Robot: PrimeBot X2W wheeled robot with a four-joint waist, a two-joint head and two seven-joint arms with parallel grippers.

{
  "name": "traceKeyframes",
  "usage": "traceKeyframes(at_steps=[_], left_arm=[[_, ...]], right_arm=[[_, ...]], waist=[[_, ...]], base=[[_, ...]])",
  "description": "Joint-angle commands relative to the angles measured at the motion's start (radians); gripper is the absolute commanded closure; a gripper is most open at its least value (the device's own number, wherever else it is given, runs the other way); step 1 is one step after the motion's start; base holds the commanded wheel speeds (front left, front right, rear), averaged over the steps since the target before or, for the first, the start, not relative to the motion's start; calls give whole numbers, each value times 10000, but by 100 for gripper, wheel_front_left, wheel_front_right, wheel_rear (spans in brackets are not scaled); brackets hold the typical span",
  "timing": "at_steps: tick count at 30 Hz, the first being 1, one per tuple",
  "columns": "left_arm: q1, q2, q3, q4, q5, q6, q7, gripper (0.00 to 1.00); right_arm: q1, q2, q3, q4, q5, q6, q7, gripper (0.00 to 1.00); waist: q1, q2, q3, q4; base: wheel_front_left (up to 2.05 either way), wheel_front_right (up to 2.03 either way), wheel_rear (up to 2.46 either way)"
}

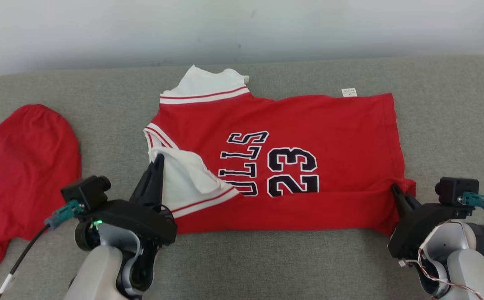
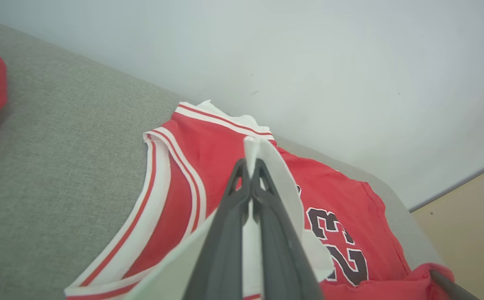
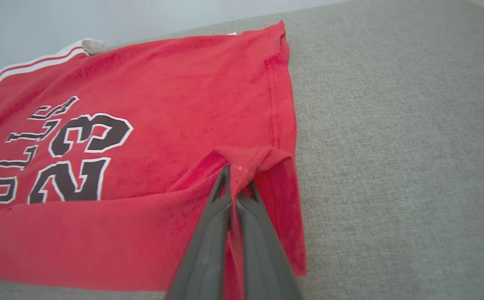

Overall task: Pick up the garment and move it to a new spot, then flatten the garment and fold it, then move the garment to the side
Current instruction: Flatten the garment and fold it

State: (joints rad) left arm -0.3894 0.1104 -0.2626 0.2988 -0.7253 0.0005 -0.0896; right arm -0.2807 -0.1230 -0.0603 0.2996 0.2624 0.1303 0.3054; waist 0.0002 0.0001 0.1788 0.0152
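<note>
In the head view the red jersey with the number 23 lies spread sideways in the middle of the grey bench, the shoulders to the left and the hem to the right. The left end effector is clamped on a white flap at the near shoulder. The right end effector is clamped on the near corner of the hem. A second red garment lies well apart at the left.

In the left wrist view the two dark fingers stand together, with a thin white edge of cloth pinched between them and raised above the striped armhole.

In the right wrist view the fingers are together on a small raised fold of red cloth at the hem corner, while the far part of the jersey lies flat.

I judge that the moving and the flattening are done, and that the fold is under way: the near long edge is gripped at both ends and is already turned over in a wide strip, up to the number. The rest of the fold and the move to the side are left
</note>
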Motion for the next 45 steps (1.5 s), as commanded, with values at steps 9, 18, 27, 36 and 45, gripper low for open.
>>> traceKeyframes(at_steps=[9,18,27,36,45], left_arm=[[-1478,-61,57,1413,210,-269,-680,100],[-2415,63,9,2350,326,-351,-770,100],[-2292,377,-582,3164,1590,216,-1477,0],[-1,928,-831,2467,2981,2054,-1692,0],[-420,834,-1506,2952,3666,2725,-656,0]], right_arm=[[-941,48,-3,896,-193,10,-734,100],[-1490,136,-62,1410,-274,10,-1124,100],[-1136,142,83,1599,-217,10,-962,0],[1143,583,-1127,-792,-999,10,599,0],[1158,730,-1322,-1163,-1177,10,1159,0]], waist=[[-2,-1,760,-250],[-2,-1,1048,-335],[-2,-1,748,-198],[-2,-1,43,20],[-2,-1,409,-6]], base=[[0,0,0],[0,0,0],[0,0,0],[0,0,0],[0,0,0]])
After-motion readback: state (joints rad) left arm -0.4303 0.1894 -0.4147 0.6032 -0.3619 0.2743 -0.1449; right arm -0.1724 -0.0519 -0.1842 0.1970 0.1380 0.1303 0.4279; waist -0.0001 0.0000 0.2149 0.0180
